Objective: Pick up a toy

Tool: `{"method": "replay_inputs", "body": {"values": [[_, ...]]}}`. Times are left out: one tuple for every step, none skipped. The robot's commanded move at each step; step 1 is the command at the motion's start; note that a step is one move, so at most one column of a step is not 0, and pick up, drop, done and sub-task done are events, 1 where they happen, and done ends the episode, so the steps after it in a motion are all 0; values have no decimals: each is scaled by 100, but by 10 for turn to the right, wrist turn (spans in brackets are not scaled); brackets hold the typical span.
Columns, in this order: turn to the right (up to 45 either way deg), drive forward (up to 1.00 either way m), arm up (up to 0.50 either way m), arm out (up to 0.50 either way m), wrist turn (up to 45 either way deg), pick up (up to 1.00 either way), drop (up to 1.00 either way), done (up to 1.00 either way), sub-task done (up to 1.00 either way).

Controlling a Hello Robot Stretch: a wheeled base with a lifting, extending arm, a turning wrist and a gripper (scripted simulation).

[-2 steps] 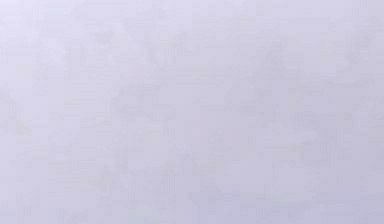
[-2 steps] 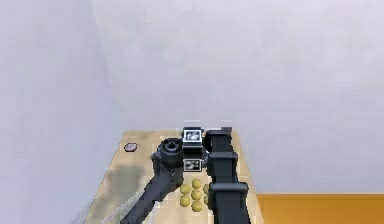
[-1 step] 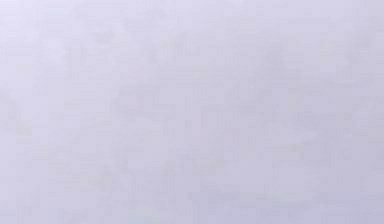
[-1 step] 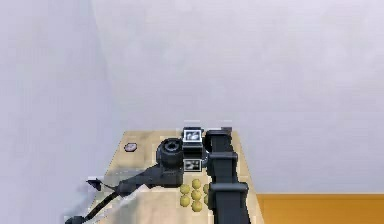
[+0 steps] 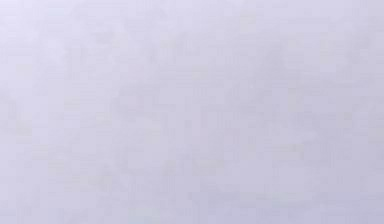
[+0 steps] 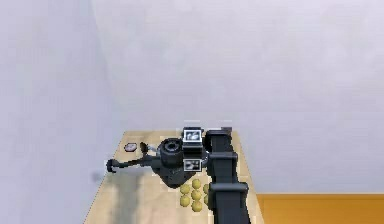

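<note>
In the arm side view my dark arm (image 6: 222,170) reaches out over a light wooden table (image 6: 130,200). My gripper (image 6: 112,167) points toward the view's left, with its thin fingers near the table's left edge. A small dark thing (image 6: 133,148) lies on the tabletop just behind the fingers, so I cannot tell whether the gripper holds anything. A cluster of yellow balls lies on the table below the gripper's body, beside the arm.
A pale wall (image 5: 190,110) faces the forward view. In the arm side view, white walls (image 6: 250,60) meet in a corner behind the table. An orange-brown floor (image 6: 320,208) shows at the lower right.
</note>
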Motion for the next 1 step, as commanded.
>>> {"method": "replay_inputs", "body": {"values": [[0, 0, 0, 0, 450, 0, 0, 0, 0]]}}
